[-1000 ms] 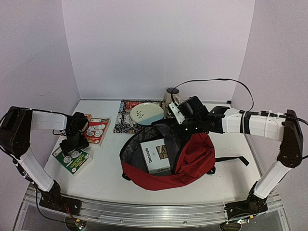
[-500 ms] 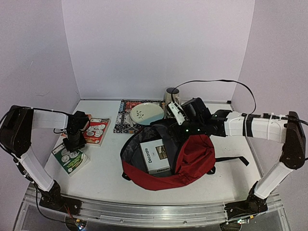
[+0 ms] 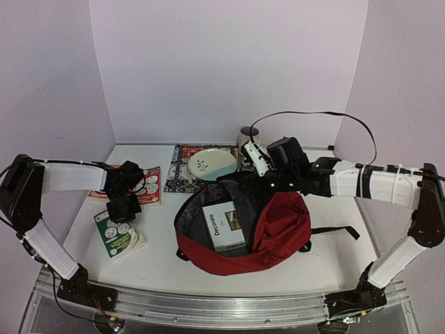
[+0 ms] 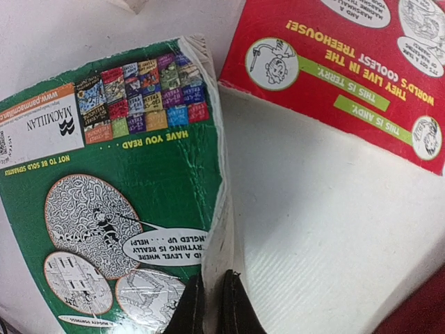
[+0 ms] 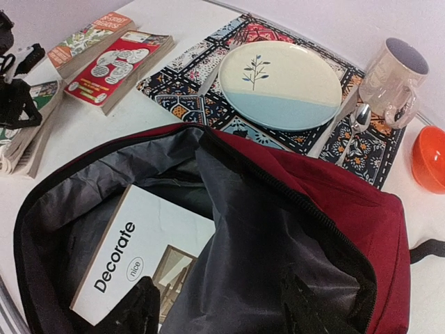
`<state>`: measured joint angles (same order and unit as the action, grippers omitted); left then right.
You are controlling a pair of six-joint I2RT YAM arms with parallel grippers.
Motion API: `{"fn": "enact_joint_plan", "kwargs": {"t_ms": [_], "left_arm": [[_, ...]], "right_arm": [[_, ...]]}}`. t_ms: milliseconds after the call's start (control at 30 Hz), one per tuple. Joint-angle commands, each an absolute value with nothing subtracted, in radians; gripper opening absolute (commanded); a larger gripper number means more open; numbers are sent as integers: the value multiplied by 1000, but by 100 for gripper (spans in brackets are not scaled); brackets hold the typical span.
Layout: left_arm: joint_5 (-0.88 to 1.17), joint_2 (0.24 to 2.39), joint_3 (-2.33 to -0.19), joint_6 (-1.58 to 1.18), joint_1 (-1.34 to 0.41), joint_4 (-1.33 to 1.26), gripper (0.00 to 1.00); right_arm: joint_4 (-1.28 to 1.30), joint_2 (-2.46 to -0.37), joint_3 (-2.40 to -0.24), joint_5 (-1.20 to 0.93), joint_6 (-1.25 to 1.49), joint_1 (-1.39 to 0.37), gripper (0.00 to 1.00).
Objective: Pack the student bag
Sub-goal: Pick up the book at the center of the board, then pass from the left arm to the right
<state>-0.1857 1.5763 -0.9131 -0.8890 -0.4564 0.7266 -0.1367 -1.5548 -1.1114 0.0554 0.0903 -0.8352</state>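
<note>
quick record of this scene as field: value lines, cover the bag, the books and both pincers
bag: dark red, open, mid-table
inside bag: Decorate book
left pincer: shut on the edge of the green book
right pincer: jaws apart over the bag's grey lining
outside bag: red book, plate, mug

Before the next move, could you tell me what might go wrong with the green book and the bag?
1. The left gripper is shut on the green book at its thin edge only; lifted, the book may fan open or slip out.
2. The white book fills much of the bag's mouth, so the green book could catch on it or on the rim.
3. The right gripper's fingers straddle the soft rim; if it sags, the mouth narrows.
</note>
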Motion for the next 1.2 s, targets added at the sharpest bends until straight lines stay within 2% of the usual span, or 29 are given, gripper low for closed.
{"fn": "enact_joint_plan", "kwargs": {"t_ms": [0,433,667,867,1067,1167], "left_arm": [[-79,1479,-935,-894,-462,735,0],[-21,1195,-1076,-736,-462,785,0],[76,1134,-1210,-614,-462,808,0],[150,1133,-1346,-527,-462,813,0],[237,1164,-1469,-462,-462,812,0],[296,1172,-1486,-444,-462,795,0]], "right_arm": [[-153,-1500,-1121,-31,104,-832,61],[-154,-1551,-1224,-137,195,-869,69],[-160,-1586,-1263,-163,264,-874,73],[-186,-1609,-1282,-200,325,-873,82],[-222,-1651,-1316,-235,383,-874,97],[-269,-1655,-1316,-248,434,-870,98]]}}
